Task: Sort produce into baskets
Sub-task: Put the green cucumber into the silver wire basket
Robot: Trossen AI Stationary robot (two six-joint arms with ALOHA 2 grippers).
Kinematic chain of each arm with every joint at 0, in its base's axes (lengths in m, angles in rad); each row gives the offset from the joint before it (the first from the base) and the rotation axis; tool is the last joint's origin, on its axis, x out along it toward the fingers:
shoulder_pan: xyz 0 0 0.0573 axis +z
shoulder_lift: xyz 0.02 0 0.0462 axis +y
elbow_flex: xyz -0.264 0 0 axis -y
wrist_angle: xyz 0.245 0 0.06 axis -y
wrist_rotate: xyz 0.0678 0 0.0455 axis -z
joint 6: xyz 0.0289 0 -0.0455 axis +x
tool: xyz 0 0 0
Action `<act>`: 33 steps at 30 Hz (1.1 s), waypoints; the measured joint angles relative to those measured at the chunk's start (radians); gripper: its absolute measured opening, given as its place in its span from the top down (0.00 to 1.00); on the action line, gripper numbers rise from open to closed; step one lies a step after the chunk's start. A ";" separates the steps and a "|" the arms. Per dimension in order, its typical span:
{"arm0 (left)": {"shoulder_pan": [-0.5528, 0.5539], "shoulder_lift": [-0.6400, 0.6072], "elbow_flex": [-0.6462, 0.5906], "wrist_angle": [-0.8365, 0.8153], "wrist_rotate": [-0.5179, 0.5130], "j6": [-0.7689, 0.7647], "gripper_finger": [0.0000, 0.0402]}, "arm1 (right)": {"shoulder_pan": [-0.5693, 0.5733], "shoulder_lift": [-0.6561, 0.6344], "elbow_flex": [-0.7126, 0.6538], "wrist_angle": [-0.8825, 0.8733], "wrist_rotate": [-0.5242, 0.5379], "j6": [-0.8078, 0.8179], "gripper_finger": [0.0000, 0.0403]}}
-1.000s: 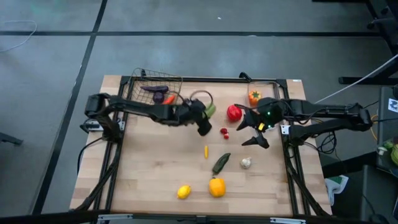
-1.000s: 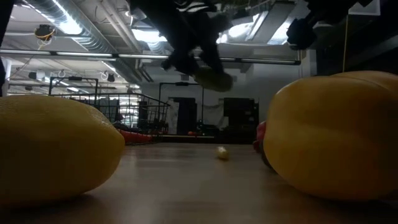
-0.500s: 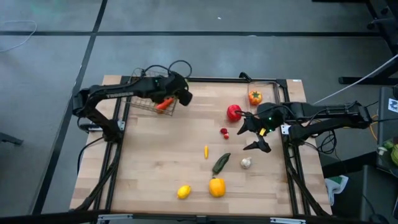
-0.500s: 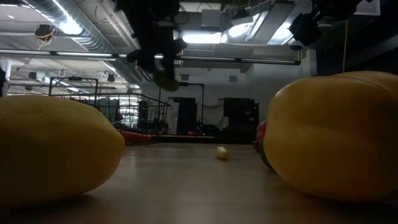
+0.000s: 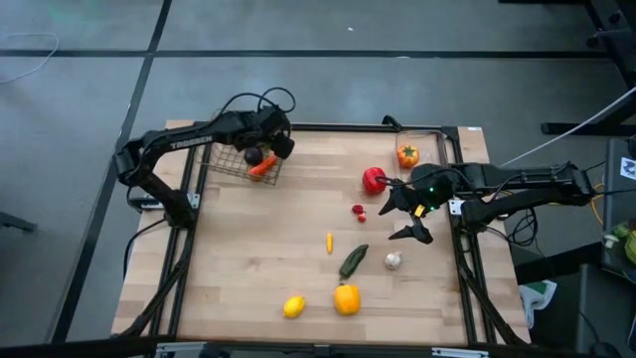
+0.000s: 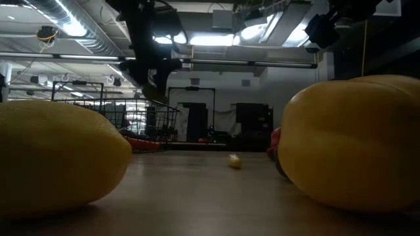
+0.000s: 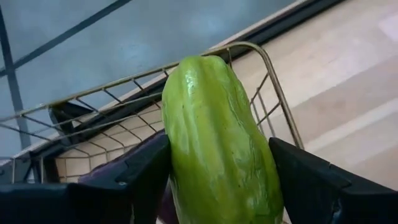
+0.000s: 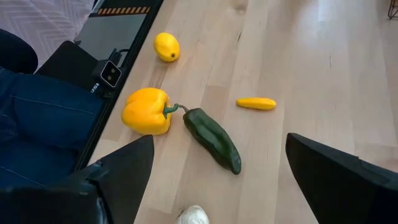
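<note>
Left gripper (image 7: pixel 217 186) opens around a green papaya-like fruit (image 7: pixel 217 149) above the wire basket (image 7: pixel 261 81), positioned for release. Right gripper (image 5: pixel 409 214) hangs spread wide beside the garlic bulb (image 5: pixel 394 261), idle.

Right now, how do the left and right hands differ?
The left hand is opening around the light green vegetable, held over the wire basket; the right hand is open and holds nothing. The left is at the table's far left corner; the right hovers over the table near the red pepper and garlic. Both are off the tabletop.
</note>
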 joint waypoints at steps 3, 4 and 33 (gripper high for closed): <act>0.001 0.018 0.000 -0.023 0.011 0.012 0.35 | 0.000 0.000 0.000 0.000 0.000 0.000 0.11; 0.001 0.027 0.000 -0.020 0.015 0.013 0.35 | 0.000 0.000 0.000 0.000 0.000 0.000 0.11; 0.037 0.209 0.001 -0.002 0.050 0.107 0.35 | 0.000 0.000 0.000 0.000 0.001 0.000 0.11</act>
